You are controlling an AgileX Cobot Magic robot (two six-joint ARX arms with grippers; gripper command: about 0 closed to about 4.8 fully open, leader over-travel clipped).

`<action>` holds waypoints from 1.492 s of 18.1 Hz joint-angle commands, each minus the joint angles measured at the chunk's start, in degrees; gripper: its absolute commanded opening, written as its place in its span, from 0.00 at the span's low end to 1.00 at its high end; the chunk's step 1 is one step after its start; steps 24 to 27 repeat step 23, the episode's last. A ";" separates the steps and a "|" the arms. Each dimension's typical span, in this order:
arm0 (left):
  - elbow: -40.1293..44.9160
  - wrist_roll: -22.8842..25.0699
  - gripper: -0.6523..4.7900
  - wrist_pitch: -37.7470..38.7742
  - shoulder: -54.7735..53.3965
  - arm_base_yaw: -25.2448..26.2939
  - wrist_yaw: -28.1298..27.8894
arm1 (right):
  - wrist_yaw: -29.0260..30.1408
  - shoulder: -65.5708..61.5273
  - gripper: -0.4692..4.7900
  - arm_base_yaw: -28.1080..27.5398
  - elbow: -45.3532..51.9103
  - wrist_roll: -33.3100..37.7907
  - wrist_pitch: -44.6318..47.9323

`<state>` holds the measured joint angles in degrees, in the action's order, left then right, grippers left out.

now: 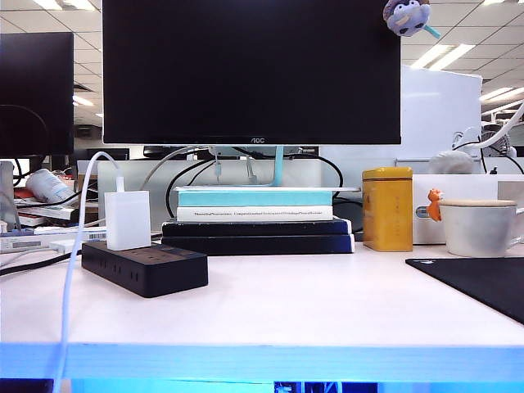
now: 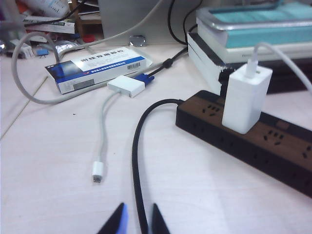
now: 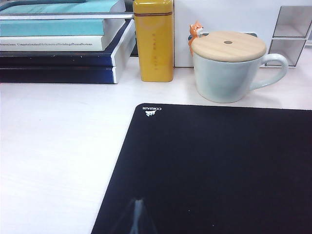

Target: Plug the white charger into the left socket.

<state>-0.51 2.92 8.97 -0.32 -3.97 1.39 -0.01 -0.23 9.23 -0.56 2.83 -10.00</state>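
My left gripper [image 2: 136,219], barely parted, and my shut right gripper [image 3: 138,217] hold nothing, while the boxy white charger [image 2: 246,99] stands upright in the matte black strip's second socket [image 2: 233,127] from the left, near the tabletop's left edge.

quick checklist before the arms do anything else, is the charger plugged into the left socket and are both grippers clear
1. White charger standing upright on the black power strip: ok.
2. Charger in the endmost outlet by the strip's black cord: no, it is in the next one in.
3. Prongs fully seated: cannot tell, the base hides them.
4. Left gripper clear of the charger, holding nothing, hovering near the cord: ok.
5. Right gripper shut, empty, over the black mouse mat: ok.
6. Charger cable hangs loose off the table edge: ok.
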 commanded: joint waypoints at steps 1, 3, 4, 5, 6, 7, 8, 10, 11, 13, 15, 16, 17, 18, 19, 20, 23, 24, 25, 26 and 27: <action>-0.15 -6.93 0.11 1.22 0.13 0.00 -0.42 | -0.04 0.02 0.08 -0.07 0.50 0.17 0.37; -0.17 -9.29 0.11 1.18 0.13 0.20 -1.60 | -0.04 0.02 0.08 -0.07 0.50 0.17 0.37; -0.17 -8.31 0.11 1.22 0.13 0.20 -1.73 | -0.04 0.02 0.08 -0.07 0.50 0.17 0.37; -0.17 -7.76 0.11 1.25 0.13 0.20 -1.62 | -0.04 0.02 0.08 -0.07 0.50 0.17 0.37; -0.17 -7.74 0.11 1.27 0.13 0.20 -1.60 | -0.04 0.02 0.08 -0.07 0.50 0.17 0.37; -0.17 -7.15 0.11 1.22 0.13 0.17 -1.53 | -0.04 0.02 0.08 -0.07 0.50 0.17 0.37; -0.17 -6.69 0.11 1.07 0.13 0.17 -1.16 | -0.04 0.02 0.08 -0.07 0.50 0.17 0.37; -0.17 -6.56 0.11 1.07 0.13 0.17 -1.18 | -0.04 0.02 0.08 -0.07 0.50 0.17 0.39; -0.17 -6.56 0.11 1.07 0.11 0.17 -1.18 | -0.04 0.02 0.08 -0.07 0.50 0.17 0.37; -0.17 -6.56 0.11 1.07 0.13 0.17 -1.18 | -0.04 0.02 0.08 -0.07 0.50 0.17 0.39; -0.15 -6.56 0.11 1.07 0.13 0.17 -1.20 | -0.04 0.02 0.08 -0.07 0.50 0.17 0.39; -0.17 -6.56 0.11 1.07 0.13 0.17 -1.18 | -0.04 0.02 0.08 -0.07 0.50 0.17 0.39; -0.17 -6.56 0.11 1.07 0.13 0.17 -1.18 | -0.04 0.02 0.08 -0.07 0.50 0.17 0.37; -0.17 -6.56 0.11 1.07 0.13 0.17 -1.18 | -0.04 0.02 0.08 -0.07 0.50 0.17 0.37; -0.17 -6.56 0.11 1.07 0.13 0.17 -1.20 | -0.04 0.02 0.08 -0.07 0.50 0.17 0.39; -0.17 -6.56 0.11 1.07 0.13 0.17 -1.18 | -0.04 0.02 0.08 -0.07 0.50 0.17 0.37; -0.17 -6.56 0.11 1.07 0.13 0.17 -1.20 | -0.04 0.02 0.08 -0.07 0.50 0.17 0.39; -0.17 -6.56 0.11 1.07 0.13 0.17 -1.20 | -0.04 0.02 0.08 -0.07 0.50 0.17 0.39; -0.17 -6.56 0.11 1.07 0.13 0.17 -1.20 | -0.04 0.02 0.08 -0.07 0.50 0.17 0.39; -0.17 -6.56 0.11 1.07 0.13 0.17 -1.20 | -0.04 0.02 0.08 -0.07 0.50 0.17 0.39; -0.17 -6.56 0.11 1.07 0.13 0.17 -1.20 | -0.04 0.02 0.08 -0.07 0.50 0.17 0.39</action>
